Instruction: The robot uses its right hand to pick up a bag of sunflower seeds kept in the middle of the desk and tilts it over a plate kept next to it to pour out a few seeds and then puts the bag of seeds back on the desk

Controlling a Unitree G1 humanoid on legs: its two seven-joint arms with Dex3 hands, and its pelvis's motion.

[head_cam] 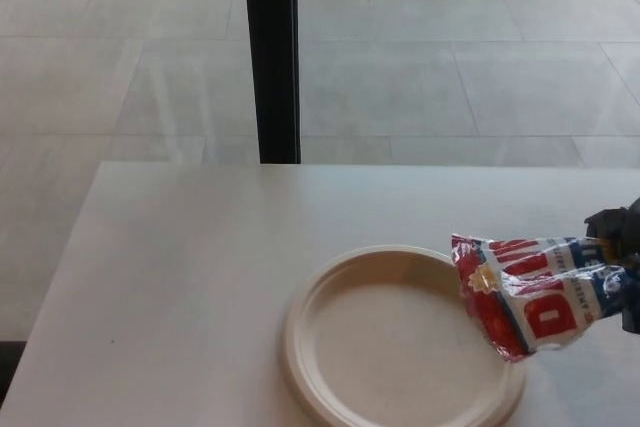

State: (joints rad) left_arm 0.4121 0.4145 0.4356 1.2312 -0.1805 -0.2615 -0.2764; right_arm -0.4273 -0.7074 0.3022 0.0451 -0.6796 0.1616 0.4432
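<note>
The right hand [618,237] has its fingers clamped on the seed bag [530,292], held over the plate [330,317]'s right rim — seeds could spill onto the tabletop [180,247].

R hand [618,247] holds seed bag [525,292] tilted over plate [330,297] rim.

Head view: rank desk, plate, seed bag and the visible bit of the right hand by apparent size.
1. desk
2. plate
3. seed bag, raised nearer the camera, so flattered
4. right hand, mostly cut off by the frame
</note>
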